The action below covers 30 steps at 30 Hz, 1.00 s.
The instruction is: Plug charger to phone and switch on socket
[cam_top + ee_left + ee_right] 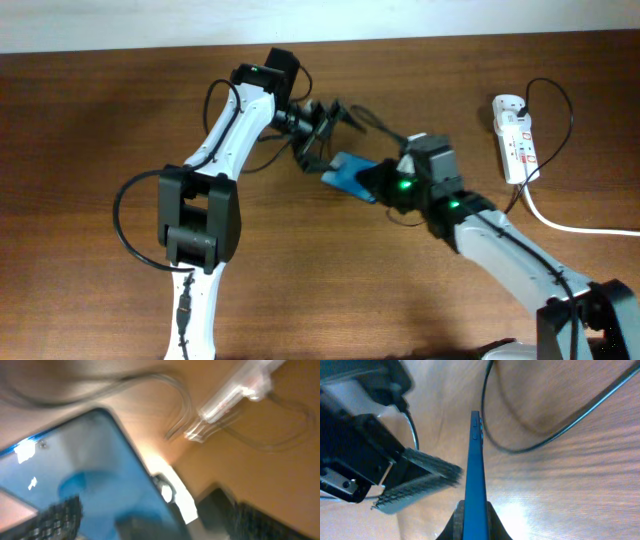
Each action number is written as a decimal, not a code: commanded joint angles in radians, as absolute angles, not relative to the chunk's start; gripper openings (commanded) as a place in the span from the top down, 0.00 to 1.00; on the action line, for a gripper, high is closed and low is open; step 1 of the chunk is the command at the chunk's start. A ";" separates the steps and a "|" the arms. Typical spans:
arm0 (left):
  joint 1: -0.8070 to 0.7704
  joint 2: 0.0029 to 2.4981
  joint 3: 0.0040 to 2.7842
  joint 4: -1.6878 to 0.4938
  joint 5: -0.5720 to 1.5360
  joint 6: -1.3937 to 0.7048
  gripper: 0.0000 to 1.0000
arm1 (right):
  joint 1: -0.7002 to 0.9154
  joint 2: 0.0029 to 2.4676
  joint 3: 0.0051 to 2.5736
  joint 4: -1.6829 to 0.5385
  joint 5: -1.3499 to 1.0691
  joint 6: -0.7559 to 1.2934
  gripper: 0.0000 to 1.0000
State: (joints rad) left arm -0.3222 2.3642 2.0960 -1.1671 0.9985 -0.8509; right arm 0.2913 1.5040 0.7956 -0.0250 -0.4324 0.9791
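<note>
The phone [347, 175], with its blue screen, is held up above mid-table and tilted. My right gripper [380, 184] is shut on its right end. In the right wrist view the phone [476, 460] stands edge-on between the jaws [476, 517]. My left gripper [312, 150] hovers at the phone's left end with its fingers spread wide. In the blurred left wrist view the screen [75, 475] fills the space between the fingers [157, 522]. The thin black charger cable [380, 124] runs behind the phone and curls past it in the right wrist view [520, 447]. The white socket [515, 138] lies at far right.
The socket's thick white cord [580, 228] trails off to the right edge. A black cable loop [552, 95] arcs over the socket. The socket shows blurred at the top of the left wrist view [235, 397]. The wooden table [90, 120] stretches to the left.
</note>
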 commanded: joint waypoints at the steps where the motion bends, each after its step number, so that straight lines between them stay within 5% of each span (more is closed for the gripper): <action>1: -0.292 2.356 2.115 -0.967 1.360 -0.648 0.00 | 0.139 1.400 0.804 -0.011 -0.519 0.920 0.96; 5: -0.242 2.356 2.115 -0.744 1.470 -0.646 0.01 | 0.047 1.198 0.842 -0.022 -0.472 0.920 0.96; 9: -0.146 2.291 2.115 -0.745 1.470 -0.569 0.01 | 0.047 1.179 0.959 -0.091 -0.409 0.913 0.96; 15: -0.060 2.000 2.115 -1.327 1.229 -0.009 0.01 | 0.047 1.104 0.967 -0.196 -0.601 0.871 0.96; 18: -0.069 2.001 2.115 -1.352 1.203 -0.007 0.01 | 0.047 1.108 0.967 -0.194 -0.612 0.875 0.96; 20: -0.063 2.001 2.115 -1.287 1.196 -0.007 0.00 | 0.071 1.113 0.967 -0.186 -0.416 0.886 0.96; 23: -0.077 2.001 2.114 -1.226 1.177 -0.016 0.01 | 0.184 1.187 0.967 0.018 -0.297 1.075 0.96; 27: -0.102 2.003 2.114 -1.055 1.177 -0.322 0.01 | 0.286 1.308 0.967 0.371 -0.294 1.134 0.96; 30: -0.103 2.007 2.047 -0.965 1.173 -0.405 0.01 | 0.301 1.330 0.967 0.363 -0.249 1.153 0.96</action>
